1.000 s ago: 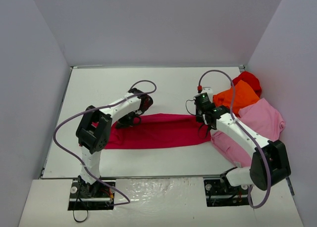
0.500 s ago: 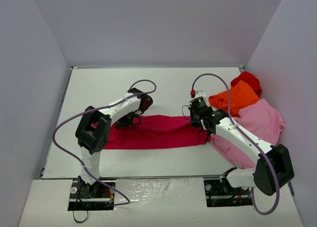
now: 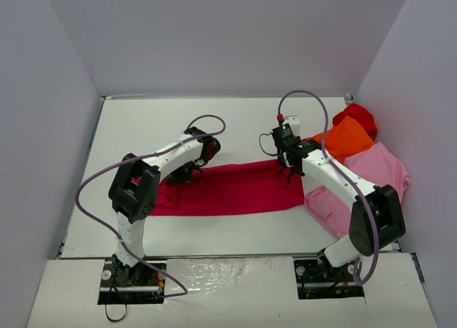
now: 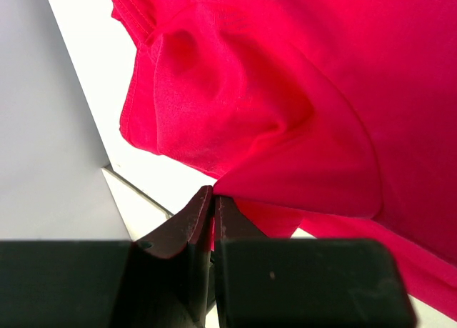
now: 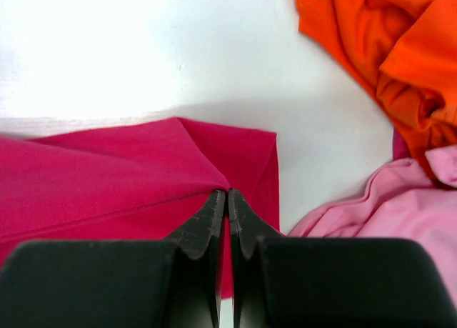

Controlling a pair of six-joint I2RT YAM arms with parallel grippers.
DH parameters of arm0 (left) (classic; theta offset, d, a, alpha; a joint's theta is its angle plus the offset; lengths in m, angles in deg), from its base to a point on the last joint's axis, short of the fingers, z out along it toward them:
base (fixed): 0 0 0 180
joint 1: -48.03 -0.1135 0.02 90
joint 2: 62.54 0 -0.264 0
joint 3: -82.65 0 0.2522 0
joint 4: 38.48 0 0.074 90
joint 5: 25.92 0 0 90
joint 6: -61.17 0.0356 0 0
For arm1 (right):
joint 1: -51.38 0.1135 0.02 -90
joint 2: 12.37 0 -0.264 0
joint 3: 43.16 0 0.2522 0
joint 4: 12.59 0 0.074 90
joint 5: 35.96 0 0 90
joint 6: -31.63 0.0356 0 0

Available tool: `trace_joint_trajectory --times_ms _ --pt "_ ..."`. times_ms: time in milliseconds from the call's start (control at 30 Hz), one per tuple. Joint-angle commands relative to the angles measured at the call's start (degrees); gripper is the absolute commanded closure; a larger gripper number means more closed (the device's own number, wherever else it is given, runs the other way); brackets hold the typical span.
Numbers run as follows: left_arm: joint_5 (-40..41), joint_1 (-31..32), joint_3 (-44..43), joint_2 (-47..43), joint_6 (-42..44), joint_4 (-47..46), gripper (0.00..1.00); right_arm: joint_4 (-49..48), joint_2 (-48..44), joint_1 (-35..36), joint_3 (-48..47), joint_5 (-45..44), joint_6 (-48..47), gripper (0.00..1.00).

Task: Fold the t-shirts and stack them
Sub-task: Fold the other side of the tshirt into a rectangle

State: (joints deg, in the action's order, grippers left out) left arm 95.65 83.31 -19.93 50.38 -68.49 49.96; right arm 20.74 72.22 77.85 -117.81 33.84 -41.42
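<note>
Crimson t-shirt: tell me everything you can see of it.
The crimson t-shirt is soft, plain cloth laid out as a long band across the white table. The left pincer is shut on a bunched fold near its left end, the right pincer on its right edge, where creases fan out. The light pink shirt lies beside that end.

Bright, even light; soft shadows in folds of crimson t-shirt (image 4: 285,92)
</note>
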Motion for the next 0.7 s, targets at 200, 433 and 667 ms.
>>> trace_joint_trajectory --times_ms 200,433,667 --pt "2.00 0.13 -1.98 -4.04 0.80 10.72 1.00 -4.54 0.84 -0.42 -1.04 1.04 -6.22 1.00" --pt "1.85 0.13 -2.18 -4.19 1.26 10.34 1.00 -3.26 -3.52 -0.10 5.06 6.27 -3.94 1.00" --pt "1.79 0.10 -2.71 -4.20 1.58 10.82 1.00 0.46 -4.58 -0.01 7.14 8.45 -0.67 1.00"
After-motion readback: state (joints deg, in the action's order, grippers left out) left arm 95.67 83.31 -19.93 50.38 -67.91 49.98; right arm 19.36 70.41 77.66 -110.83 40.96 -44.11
